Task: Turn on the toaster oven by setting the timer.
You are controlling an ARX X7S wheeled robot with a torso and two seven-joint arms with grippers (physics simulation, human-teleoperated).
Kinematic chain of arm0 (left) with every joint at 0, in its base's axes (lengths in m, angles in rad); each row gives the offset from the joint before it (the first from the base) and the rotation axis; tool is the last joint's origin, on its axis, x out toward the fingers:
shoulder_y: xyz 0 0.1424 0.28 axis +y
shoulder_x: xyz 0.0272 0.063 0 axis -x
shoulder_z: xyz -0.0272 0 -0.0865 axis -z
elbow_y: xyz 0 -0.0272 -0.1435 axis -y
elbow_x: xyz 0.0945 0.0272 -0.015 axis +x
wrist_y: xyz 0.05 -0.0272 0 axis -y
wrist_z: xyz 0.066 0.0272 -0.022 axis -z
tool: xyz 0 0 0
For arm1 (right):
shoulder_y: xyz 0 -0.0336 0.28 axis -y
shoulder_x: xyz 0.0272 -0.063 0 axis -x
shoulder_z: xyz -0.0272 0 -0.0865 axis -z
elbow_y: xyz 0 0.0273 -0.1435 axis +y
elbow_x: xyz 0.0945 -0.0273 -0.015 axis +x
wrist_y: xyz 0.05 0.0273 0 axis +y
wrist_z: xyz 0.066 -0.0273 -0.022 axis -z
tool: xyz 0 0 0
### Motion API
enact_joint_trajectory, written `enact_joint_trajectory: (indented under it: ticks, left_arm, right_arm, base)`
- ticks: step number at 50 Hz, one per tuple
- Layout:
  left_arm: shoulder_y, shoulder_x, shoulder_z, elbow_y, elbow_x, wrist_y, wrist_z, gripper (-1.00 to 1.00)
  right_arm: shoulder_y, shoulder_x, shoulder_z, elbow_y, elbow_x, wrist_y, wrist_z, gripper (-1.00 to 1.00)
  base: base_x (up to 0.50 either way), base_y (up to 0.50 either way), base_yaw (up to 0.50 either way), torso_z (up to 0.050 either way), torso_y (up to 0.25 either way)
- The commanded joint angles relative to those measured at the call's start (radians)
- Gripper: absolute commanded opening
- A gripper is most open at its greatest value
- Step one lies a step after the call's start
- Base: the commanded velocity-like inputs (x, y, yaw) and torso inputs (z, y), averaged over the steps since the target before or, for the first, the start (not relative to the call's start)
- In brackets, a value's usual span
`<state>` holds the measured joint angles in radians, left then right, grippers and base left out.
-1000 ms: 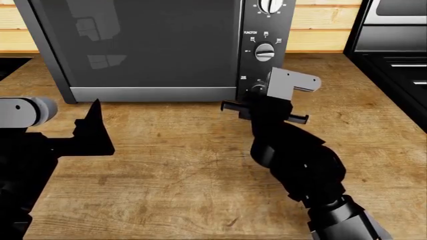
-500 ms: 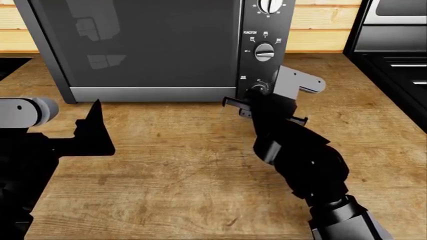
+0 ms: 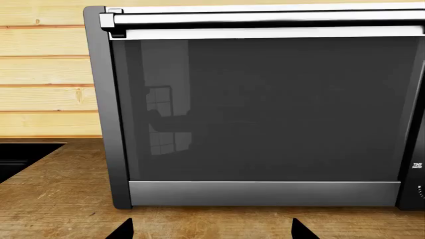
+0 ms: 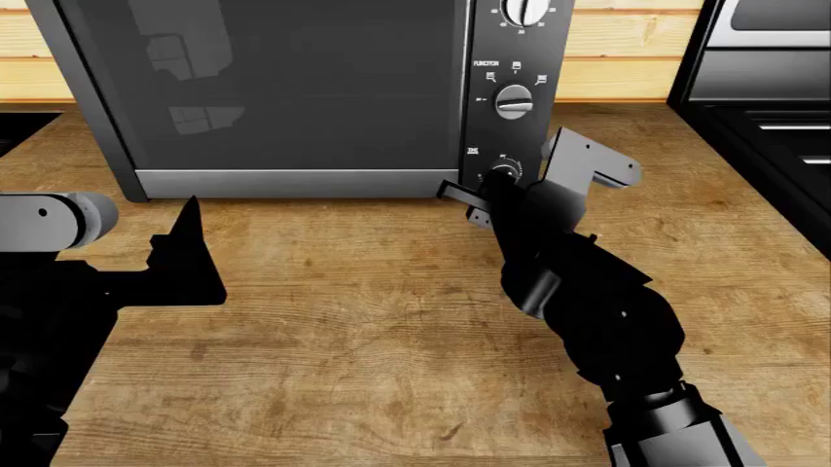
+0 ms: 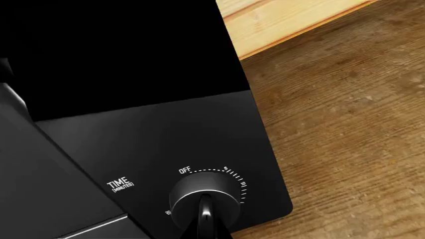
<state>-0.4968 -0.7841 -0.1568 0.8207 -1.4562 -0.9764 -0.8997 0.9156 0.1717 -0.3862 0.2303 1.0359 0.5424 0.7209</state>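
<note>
Seen from above: dark grey toaster oven (image 4: 279, 92) standing on wooden counter (image 4: 350, 321). Right gripper (image 4: 500, 185) pressed against lowest knob, the timer (image 4: 503, 175). Left gripper (image 4: 182, 248) hovered apart, near oven's front left corner.

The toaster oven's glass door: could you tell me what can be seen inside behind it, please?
Nothing of the interior shows. The toaster oven has dark glass that gives only faint window reflections in the left wrist and head views, so any rack or food inside stays hidden.

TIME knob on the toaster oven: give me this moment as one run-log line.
right gripper: at round TIME knob, grip unclear | left gripper: idle, apart | dark grey toaster oven: door closed
</note>
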Motion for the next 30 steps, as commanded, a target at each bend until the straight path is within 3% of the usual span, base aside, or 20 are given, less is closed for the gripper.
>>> enact_joint_trajectory:
  ticks: [1,30]
  left_arm:
    - [-0.004,0.000,0.009,-0.001,0.000,0.003,-0.002,1.00]
    - [0.005,-0.009,0.010,0.003,-0.003,0.015,-0.007,1.00]
  right_arm:
    - [-0.010,-0.019,0.008,0.019,0.104,-0.011,-0.029,-1.00]
    - [-0.036,-0.033,0.048,0.027,0.191,-0.037,-0.026,-1.00]
  base:
    - [0.00,0.00,0.00,0.000,0.000]
    - [0.00,0.00,0.00,0.000,0.000]
